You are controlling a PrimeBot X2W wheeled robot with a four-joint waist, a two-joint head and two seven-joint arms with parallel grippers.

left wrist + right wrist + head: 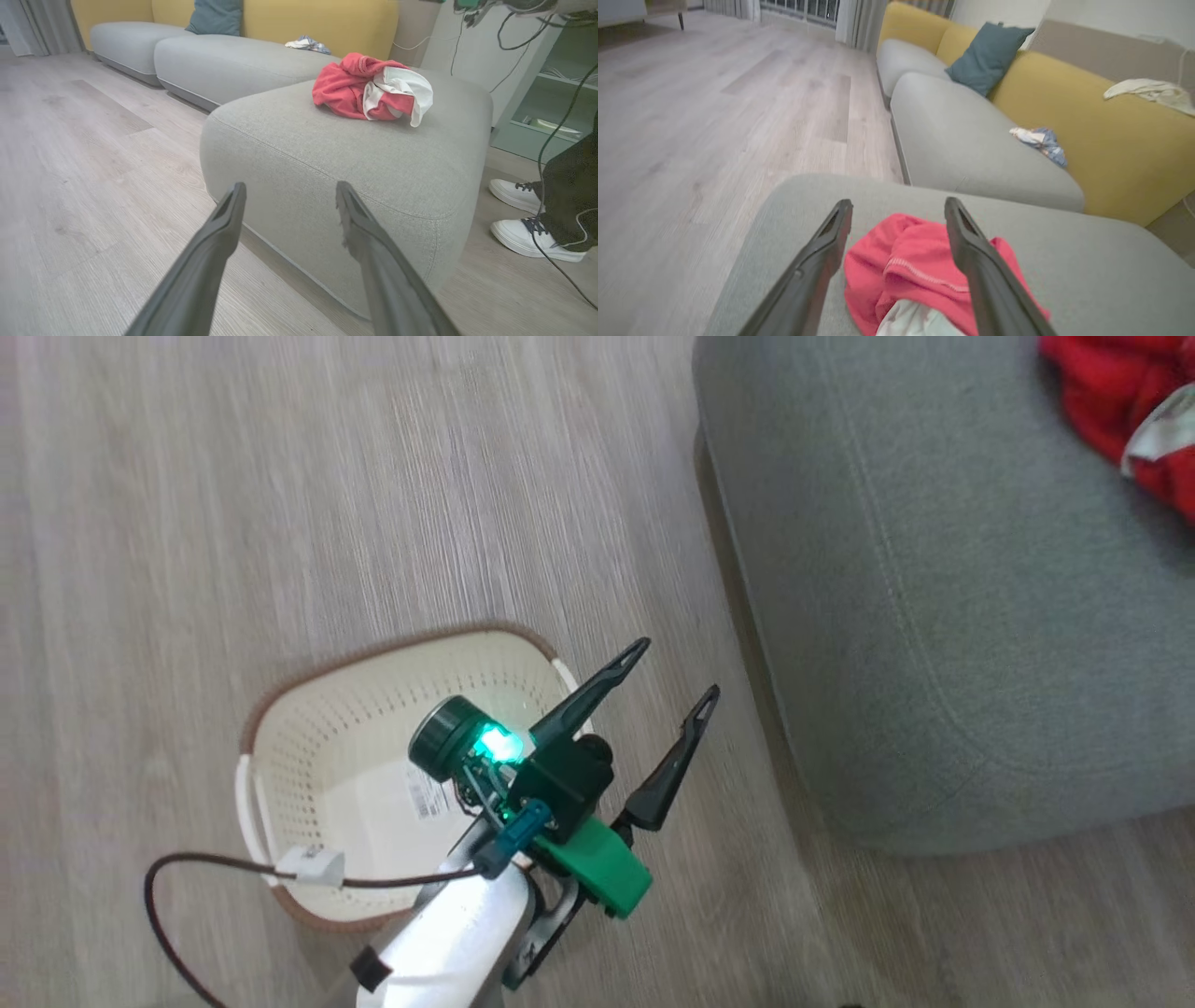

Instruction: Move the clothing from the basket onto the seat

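Left gripper [679,666], fingers spread apart and holding nothing, hangs over the edge of the basket [308,747] nearest the seat [934,616] and points toward that seat. Basket: cream, with perforated walls and a brown rim, standing on the pale wood floor [280,476]; its paper label [425,793] lies exposed on the bottom. A dark cable [187,868] loops from the forearm across the basket's near rim. Right gripper [899,201], fingers likewise apart and holding nothing, is still moving, well above and back from the clothing [906,266], one finger to each side of the heap in its wrist view; they do not touch the fabric. Clothing: a crumpled red bundle with a white part, resting on top of the seat, well apart from the basket. Seat: grey-green cushion with stitched seams, beside a longer grey sofa [971,140] with a yellow back and a teal cushion [987,56]. Left wrist view: a person's white shoes [518,196] on the floor beside the seat.
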